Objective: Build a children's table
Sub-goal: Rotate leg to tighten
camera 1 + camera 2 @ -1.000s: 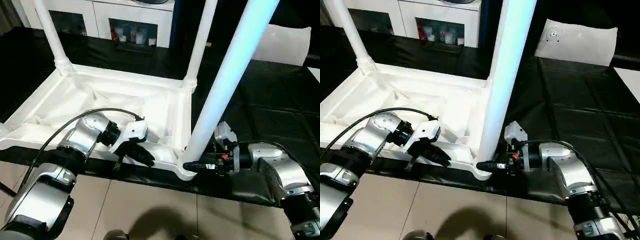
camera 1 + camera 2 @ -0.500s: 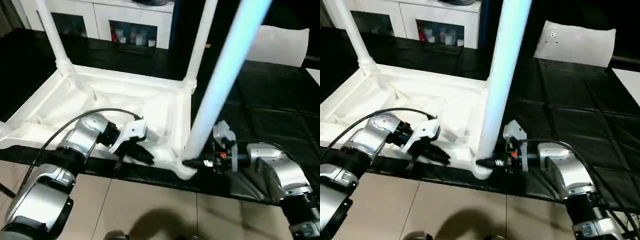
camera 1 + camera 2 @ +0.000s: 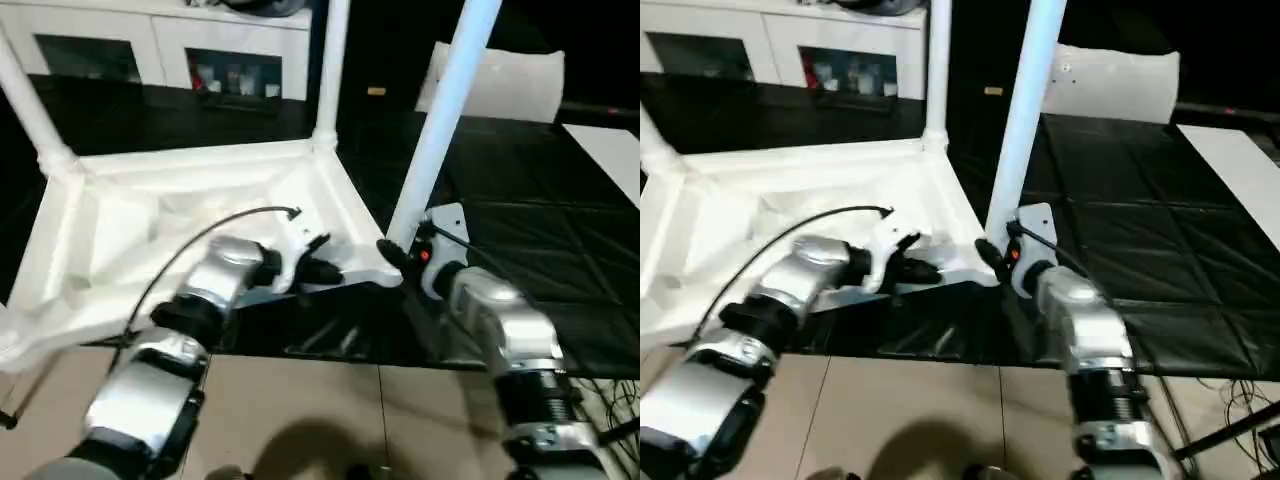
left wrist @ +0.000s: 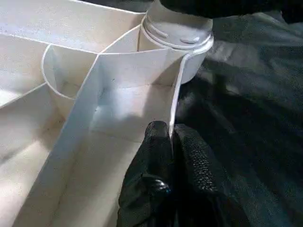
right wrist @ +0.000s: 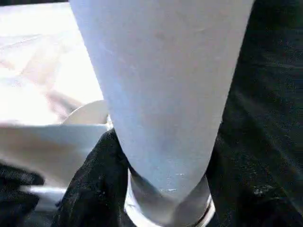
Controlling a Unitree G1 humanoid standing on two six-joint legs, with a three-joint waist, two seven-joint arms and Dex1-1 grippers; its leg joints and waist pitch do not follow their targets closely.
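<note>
The children's table top [image 3: 150, 200] lies upside down on black cloth, ribbed underside up. A long white leg [image 3: 440, 110] stands in the near right corner socket [image 4: 177, 33], leaning slightly right. My right gripper [image 3: 397, 252] is shut on this leg's base, with a black finger [image 5: 92, 182] on each side of it. Just left of that corner, my left gripper [image 4: 171, 142] is shut on the table top's thin rim wall [image 4: 176, 101]. Two more legs [image 3: 330, 70] stand upright in the far corner sockets.
A white cabinet [image 3: 200, 50] with glass doors stands behind the table. A flat white panel [image 3: 500, 85] lies at the far right on the black cloth [image 3: 540, 230]. Tiled floor [image 3: 330, 420] begins right at the cloth's near edge.
The head camera has swung, so the whole picture has shifted. My right gripper's fingers have drawn in on the leg's base. My left gripper keeps its grip on the rim.
</note>
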